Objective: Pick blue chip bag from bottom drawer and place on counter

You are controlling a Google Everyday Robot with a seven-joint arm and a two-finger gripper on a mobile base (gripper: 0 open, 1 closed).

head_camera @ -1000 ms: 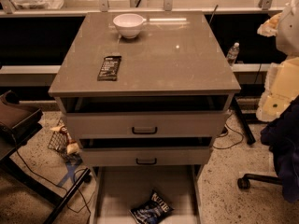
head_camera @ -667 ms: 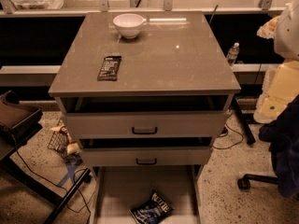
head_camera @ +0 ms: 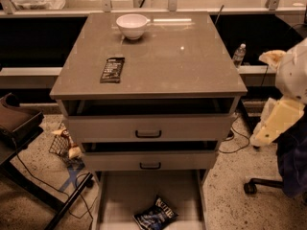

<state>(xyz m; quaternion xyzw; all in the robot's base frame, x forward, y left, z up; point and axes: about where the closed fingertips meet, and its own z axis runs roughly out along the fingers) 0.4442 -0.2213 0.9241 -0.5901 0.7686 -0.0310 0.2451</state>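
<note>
There is one cabinet with three drawers. The top drawer (head_camera: 148, 127) and the middle drawer (head_camera: 149, 160) each carry one black handle, and both stand a little way out, with a dark gap above each front. The bottom drawer (head_camera: 125, 195) is pulled far out toward the camera, showing its pale floor and side walls.

One bag (head_camera: 156, 214) lies in it. It is dark blue, crinkled and has white lettering. It lies flat on the floor of the drawer, near the front and slightly right of the middle, apart from both side walls.

On the worktop (head_camera: 168, 71) are two things. One white bowl (head_camera: 133, 26) stands upright near the back edge, left of centre. One flat black wrapper (head_camera: 112, 69) lies toward the left edge, well in front of the bowl and apart from it. One water bottle (head_camera: 239, 55) stands upright on the ledge behind the cabinet's right rear corner.

One pincer (head_camera: 274, 124), a pale cream piece hanging from the white arm, is at the right edge of the view. It is beside the cabinet a little above the height of the worktop, and it touches nothing. Whether it is open or closed cannot be told, and it holds nothing visible.

The bag lies well below the pincer and to its left, inside the drawer, with the cabinet's right corner between them. They are well apart.
</note>
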